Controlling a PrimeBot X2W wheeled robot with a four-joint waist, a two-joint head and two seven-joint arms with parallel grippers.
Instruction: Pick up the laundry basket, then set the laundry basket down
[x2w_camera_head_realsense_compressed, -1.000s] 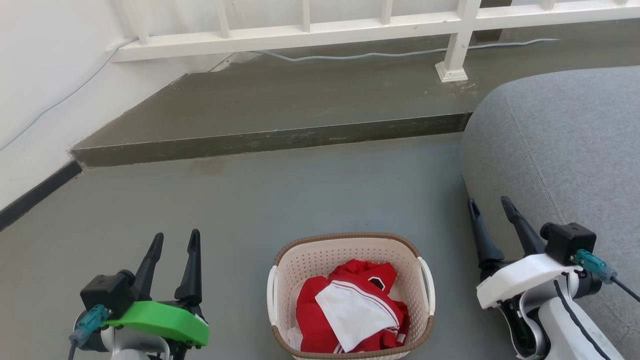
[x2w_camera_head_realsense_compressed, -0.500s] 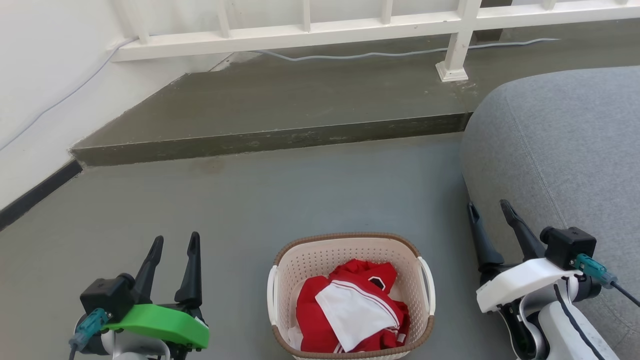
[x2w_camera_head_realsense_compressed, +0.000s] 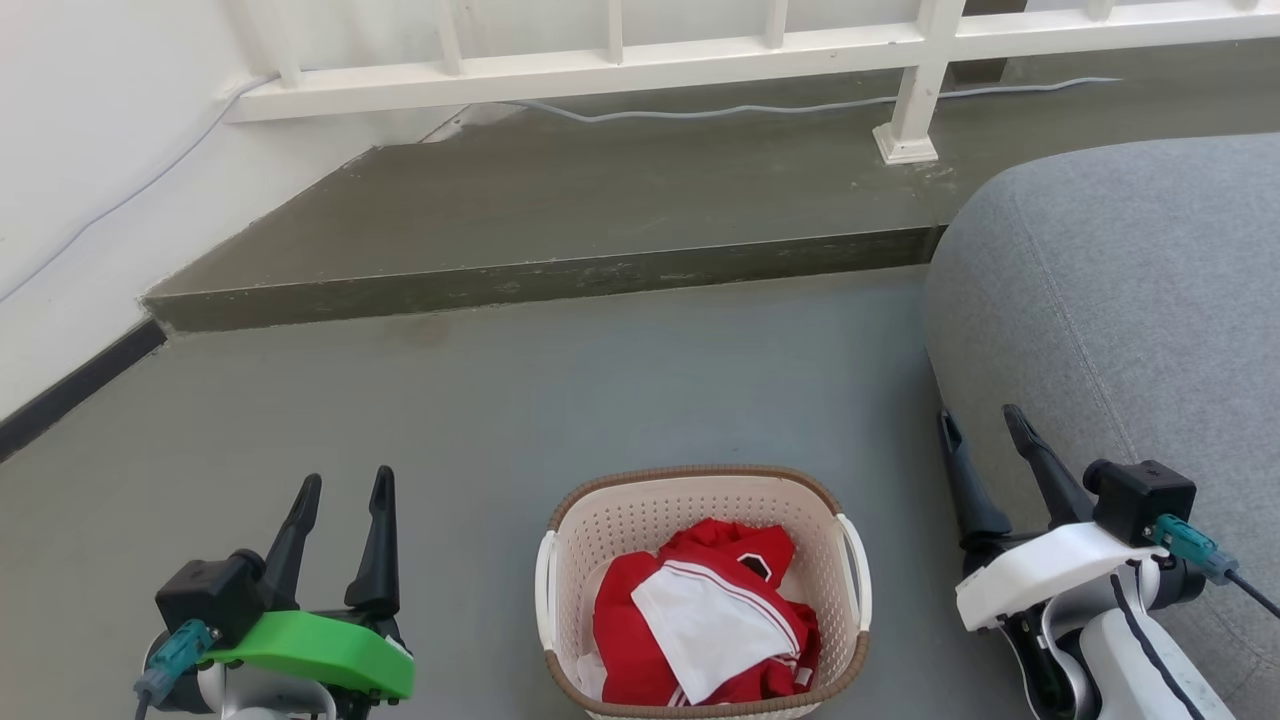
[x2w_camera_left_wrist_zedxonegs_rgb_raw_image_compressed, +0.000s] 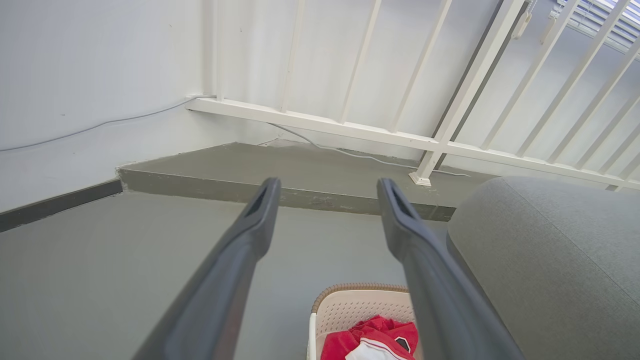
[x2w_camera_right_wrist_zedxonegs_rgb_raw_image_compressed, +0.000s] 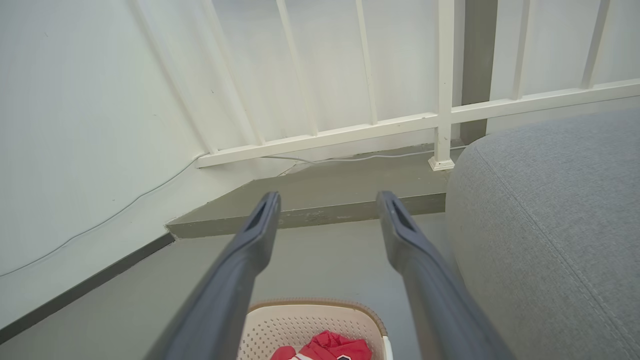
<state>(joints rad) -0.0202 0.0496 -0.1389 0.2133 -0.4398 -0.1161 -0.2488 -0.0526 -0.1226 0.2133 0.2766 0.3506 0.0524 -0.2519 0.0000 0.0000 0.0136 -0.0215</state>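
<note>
While one laundry basket (x2w_camera_head_realsense_compressed: 640, 520) sits on floor (x2w_camera_head_realsense_compressed: 600, 380), left gripper (x2w_camera_head_realsense_compressed: 346, 478), right gripper (x2w_camera_head_realsense_compressed: 977, 413) flank, four fingers (x2w_camera_head_realsense_compressed: 378, 545) spread.

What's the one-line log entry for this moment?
laundry basket: on floor, clothes inside, not held | left gripper: open, left of basket | right gripper: open, right of basket

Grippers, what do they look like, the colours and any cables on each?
Both have two long, dark, tapering fingers. The left gripper wears a bright green cover; the right gripper a white cover. Each carries a black box with a teal plug; a dark cable leaves the right one, and a thin black line runs along its white forearm.
</note>
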